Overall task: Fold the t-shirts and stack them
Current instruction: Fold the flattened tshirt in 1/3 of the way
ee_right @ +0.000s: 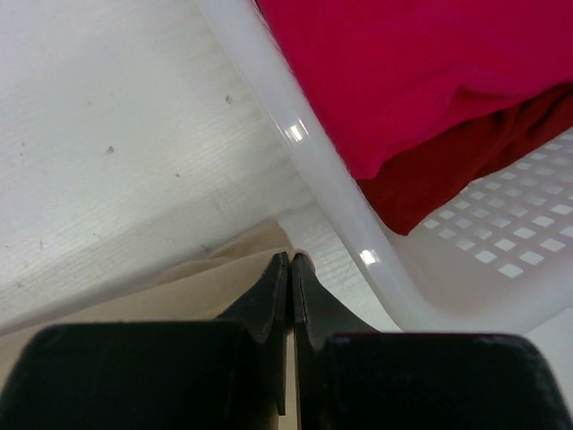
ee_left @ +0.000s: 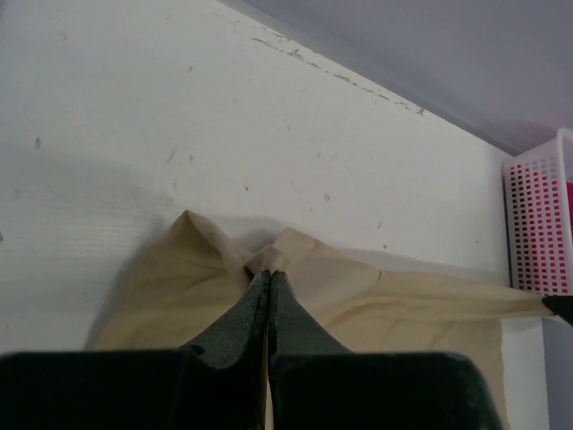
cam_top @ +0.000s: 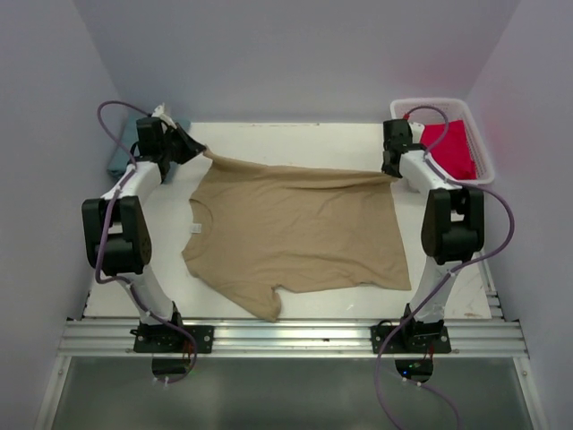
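A tan t-shirt (cam_top: 295, 233) lies spread across the white table, its neck to the left and its far edge pulled taut between my two grippers. My left gripper (cam_top: 199, 150) is shut on the shirt's far left corner; in the left wrist view the cloth (ee_left: 403, 305) bunches at the closed fingertips (ee_left: 269, 273). At the far right corner my right gripper (cam_top: 391, 170) is shut on the cloth (ee_right: 161, 296), jaws together (ee_right: 291, 257). A red-pink t-shirt (cam_top: 450, 148) (ee_right: 403, 72) sits in the basket. A teal-blue t-shirt (cam_top: 116, 161) shows partly behind the left arm.
The white slatted basket (cam_top: 488, 161) (ee_left: 537, 224) stands at the back right corner, its rim (ee_right: 313, 170) just beside my right gripper. The enclosure's walls close in the table at the back and both sides. The arm bases sit on the rail at the near edge.
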`<state>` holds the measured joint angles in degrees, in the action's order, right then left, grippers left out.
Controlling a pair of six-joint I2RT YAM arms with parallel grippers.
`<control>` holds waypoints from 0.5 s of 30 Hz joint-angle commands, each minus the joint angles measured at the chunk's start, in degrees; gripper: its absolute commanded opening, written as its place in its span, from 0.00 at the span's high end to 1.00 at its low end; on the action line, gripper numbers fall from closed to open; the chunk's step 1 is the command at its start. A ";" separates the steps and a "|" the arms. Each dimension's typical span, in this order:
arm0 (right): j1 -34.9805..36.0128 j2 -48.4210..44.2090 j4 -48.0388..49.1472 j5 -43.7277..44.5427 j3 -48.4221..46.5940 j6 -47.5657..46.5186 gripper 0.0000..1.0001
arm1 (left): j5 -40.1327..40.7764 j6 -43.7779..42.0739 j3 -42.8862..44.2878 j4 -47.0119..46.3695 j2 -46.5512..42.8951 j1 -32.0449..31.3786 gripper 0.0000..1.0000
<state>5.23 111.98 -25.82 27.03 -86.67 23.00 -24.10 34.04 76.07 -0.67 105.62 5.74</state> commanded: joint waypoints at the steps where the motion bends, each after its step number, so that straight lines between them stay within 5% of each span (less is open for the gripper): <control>1: -0.40 -5.10 -0.10 1.98 3.43 2.22 1.00 | 3.53 -3.28 -1.71 2.49 -6.30 0.85 1.00; 15: -0.31 -9.59 -0.81 0.66 11.44 4.59 1.00 | 8.89 -4.86 -11.29 8.66 -21.51 1.12 1.00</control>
<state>5.23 106.34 -26.55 26.98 -75.83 26.00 -17.23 30.76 67.29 6.15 86.85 6.00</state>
